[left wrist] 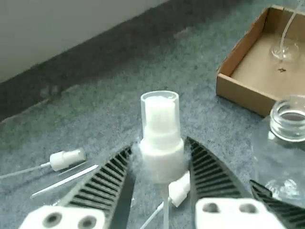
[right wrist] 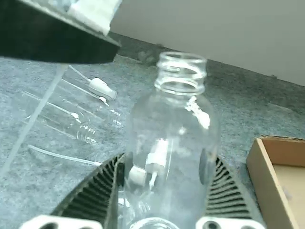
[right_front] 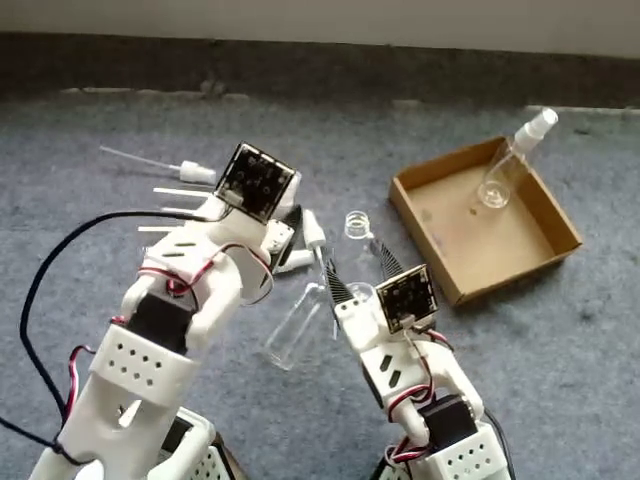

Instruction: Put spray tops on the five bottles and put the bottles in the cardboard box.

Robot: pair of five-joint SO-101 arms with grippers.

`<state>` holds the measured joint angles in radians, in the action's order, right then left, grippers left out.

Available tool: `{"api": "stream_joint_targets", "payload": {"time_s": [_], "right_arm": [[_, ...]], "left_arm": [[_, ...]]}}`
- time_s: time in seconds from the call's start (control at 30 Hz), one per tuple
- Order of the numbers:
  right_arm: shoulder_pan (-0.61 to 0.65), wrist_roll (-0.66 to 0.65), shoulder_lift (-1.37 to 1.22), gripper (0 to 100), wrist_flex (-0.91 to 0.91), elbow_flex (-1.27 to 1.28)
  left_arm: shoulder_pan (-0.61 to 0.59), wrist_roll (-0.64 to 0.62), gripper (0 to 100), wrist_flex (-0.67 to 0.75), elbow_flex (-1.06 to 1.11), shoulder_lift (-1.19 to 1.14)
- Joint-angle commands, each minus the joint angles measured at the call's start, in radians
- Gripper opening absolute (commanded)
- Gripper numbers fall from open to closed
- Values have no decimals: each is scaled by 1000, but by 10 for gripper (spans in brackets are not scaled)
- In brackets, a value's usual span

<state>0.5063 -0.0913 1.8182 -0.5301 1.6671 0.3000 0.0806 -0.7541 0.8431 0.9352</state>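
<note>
Left end effector (left wrist: 161, 164) closed on a white clear-capped spray top (left wrist: 160, 129); right end effector (right wrist: 164, 191) gripped an upright clear open bottle (right wrist: 171, 133), left of the brown cardboard box (right_front: 425, 240). Misaligned, its tube (left wrist: 165, 210) could miss the neck (right wrist: 181, 71).

Grey, carpet-like worktop (right_front: 100, 120), reaching back to a dark strip below a pale wall. Toward the right, flat on it, an open cardboard box (right_front: 445, 215). Near the middle, a clear bottle (right_front: 293, 328) on its side. At far left, a white spray top (right_front: 197, 172) with its tube, and clear bottles on their sides just beside. Closer to the middle, a second top (left wrist: 179, 189) lying flat.
</note>
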Motion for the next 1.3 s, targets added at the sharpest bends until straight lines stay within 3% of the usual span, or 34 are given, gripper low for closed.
{"api": "stream_joint_targets", "payload": {"time_s": [0.0, 0.33, 0.5, 0.77, 0.97, 1.27], "right_arm": [[36, 0, -1, 131, 33, 76], [124, 0, -1, 131, 35, 113], [124, 0, -1, 131, 33, 113], [122, 0, -1, 131, 28, 113], [122, 0, -1, 131, 28, 113], [122, 0, -1, 131, 27, 113]], "left_arm": [[5, -11, 66, 100, 28, 162], [13, -15, 66, 261, 30, 334], [4, -196, 66, 416, 28, 334], [13, -226, 66, 583, 28, 334], [45, -420, 66, 526, -61, 331], [82, -425, 66, 445, -122, 268]]}}
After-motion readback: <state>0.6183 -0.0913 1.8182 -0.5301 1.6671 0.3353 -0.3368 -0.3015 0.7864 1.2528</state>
